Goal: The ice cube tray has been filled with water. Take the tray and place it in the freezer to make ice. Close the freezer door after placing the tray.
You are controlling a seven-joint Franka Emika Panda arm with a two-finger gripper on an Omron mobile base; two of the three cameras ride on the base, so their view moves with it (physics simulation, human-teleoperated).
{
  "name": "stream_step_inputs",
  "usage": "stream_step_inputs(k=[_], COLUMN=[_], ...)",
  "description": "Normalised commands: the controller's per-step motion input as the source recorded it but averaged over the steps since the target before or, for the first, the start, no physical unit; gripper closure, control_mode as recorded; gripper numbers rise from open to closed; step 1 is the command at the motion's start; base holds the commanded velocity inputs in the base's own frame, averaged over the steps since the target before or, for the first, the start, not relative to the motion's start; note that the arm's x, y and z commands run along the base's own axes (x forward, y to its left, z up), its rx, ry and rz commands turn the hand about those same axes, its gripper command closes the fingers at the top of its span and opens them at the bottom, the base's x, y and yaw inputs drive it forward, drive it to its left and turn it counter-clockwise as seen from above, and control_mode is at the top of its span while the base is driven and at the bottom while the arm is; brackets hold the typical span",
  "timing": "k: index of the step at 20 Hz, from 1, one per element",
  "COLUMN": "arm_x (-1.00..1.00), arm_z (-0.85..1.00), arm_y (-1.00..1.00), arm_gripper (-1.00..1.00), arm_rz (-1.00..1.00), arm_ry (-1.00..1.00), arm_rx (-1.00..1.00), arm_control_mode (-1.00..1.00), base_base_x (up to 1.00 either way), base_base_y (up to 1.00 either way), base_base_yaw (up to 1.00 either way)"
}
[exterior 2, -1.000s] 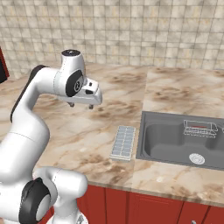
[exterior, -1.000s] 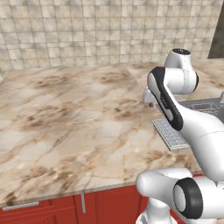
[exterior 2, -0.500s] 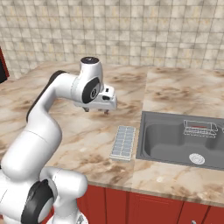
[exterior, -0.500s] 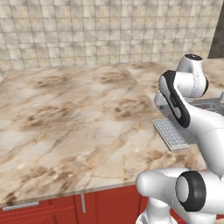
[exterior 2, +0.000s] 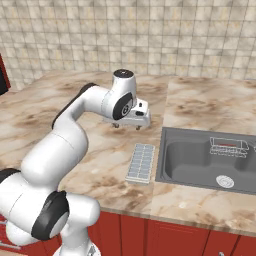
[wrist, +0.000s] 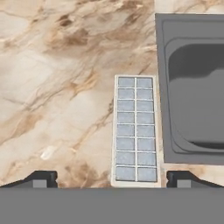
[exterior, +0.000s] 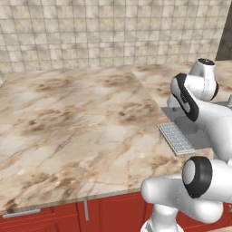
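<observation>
The ice cube tray (exterior 2: 141,163) lies flat on the marble counter just left of the sink, its long side running along the sink's edge. In the hand view the ice cube tray (wrist: 135,129) is an off-white oblong with two columns of pale grey-blue cells. My gripper (exterior 2: 127,126) hangs open above the counter, a little behind the tray's far end and apart from it. Seen from the hand, the gripper (wrist: 113,179) has its fingertips (wrist: 41,178) spread wide, with one end of the tray between them far below. From the left base, the tray (exterior: 177,138) is clear of my arm. The freezer is out of view.
A grey sink (exterior 2: 167,165) is set into the counter right of the tray, with a wire basket (exterior 2: 228,148) inside it. The sink rim (wrist: 159,87) runs close beside the tray. A tiled wall stands behind the counter (exterior: 68,118), and red cabinets (exterior 2: 165,235) are below it.
My arm has swung to the right across the counter, bringing the open gripper from the counter's middle to above the tray's far end. The tray has not moved.
</observation>
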Motion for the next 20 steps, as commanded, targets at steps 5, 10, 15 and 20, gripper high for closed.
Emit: stream_step_inputs(k=[5, 10, 15, 20], arm_x=[0.50, 0.65, 0.60, 0.55], arm_z=[-0.12, -0.19, -0.44, -0.44], arm_y=[-0.31, -0.06, -0.07, -0.11], arm_gripper=[-1.00, -1.00, -1.00, -1.00], arm_rz=[0.00, 0.05, 0.07, 0.07], arm_ry=[0.02, 0.01, 0.00, 0.00], arm_rx=[0.00, 0.00, 0.00, 0.00], arm_control_mode=[-1.00, -1.00, -1.00, -1.00], base_base_x=[0.00, 0.00, 0.00, 0.00], base_base_y=[0.00, 0.00, 0.00, 0.00], base_base_yaw=[0.00, 0.00, 0.00, 0.00])
